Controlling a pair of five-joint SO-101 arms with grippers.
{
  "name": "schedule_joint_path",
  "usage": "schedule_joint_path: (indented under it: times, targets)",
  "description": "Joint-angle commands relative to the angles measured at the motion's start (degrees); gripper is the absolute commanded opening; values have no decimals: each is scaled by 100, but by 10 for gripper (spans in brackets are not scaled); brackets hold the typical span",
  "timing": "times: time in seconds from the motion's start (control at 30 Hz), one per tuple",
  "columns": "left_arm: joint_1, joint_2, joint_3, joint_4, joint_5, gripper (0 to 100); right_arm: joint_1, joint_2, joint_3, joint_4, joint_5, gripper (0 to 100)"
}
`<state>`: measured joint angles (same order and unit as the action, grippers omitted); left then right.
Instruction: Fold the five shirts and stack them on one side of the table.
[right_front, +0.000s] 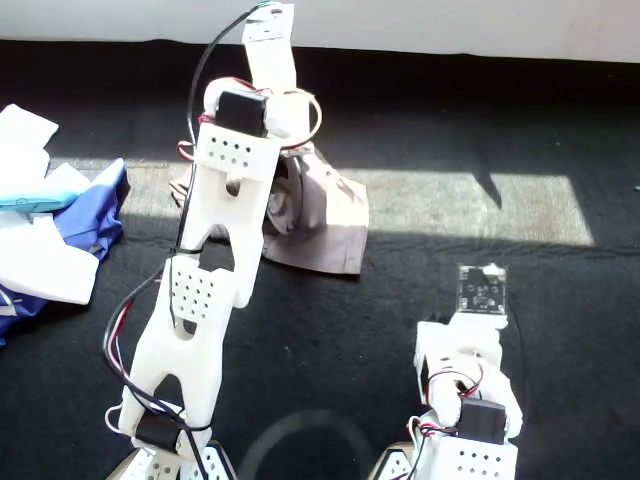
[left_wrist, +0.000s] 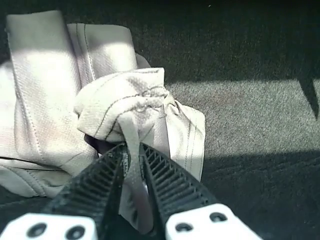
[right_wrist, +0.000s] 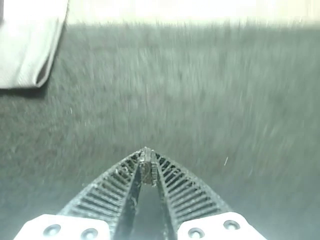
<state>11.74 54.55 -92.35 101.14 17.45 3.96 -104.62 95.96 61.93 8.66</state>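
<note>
A beige shirt (right_front: 325, 215) lies partly folded on the black table near the middle, half in a sunlit band. My left arm stretches over it from the near left. In the left wrist view my left gripper (left_wrist: 133, 152) is shut on a fold of the beige shirt (left_wrist: 125, 107), with cloth pinched between its black fingers (left_wrist: 107, 172). My right gripper (right_wrist: 145, 157) is shut with nothing in it, low over bare black cloth; that arm (right_front: 470, 380) sits folded at the near right. A corner of the beige shirt (right_wrist: 30, 50) shows in the right wrist view.
A heap of shirts, white (right_front: 35, 250) and blue (right_front: 95, 210), lies at the table's left edge, with a light blue item (right_front: 30, 200) on top. A bright strip of sunlight (right_front: 470, 205) crosses the black table cover. Open table lies to the right.
</note>
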Motion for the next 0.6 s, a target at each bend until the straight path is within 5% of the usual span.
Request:
schedule_joint_path:
  times: [0.0, 0.2, 0.37, 0.57]
  targets:
    - [-145, -1033, 22, 62, -273, 9, 48, -48, 725, -585, 765, 9]
    - [-1253, -2237, 1042, 62, -519, 9, 31, -40, 418, -910, 826, 14]
    - [-2484, -3231, 2747, 62, -519, 9, 22, -22, -268, -857, 809, 115]
    - [-3723, -4171, 4892, 53, -738, 9, 22, 1042, -1411, -822, 809, 115]
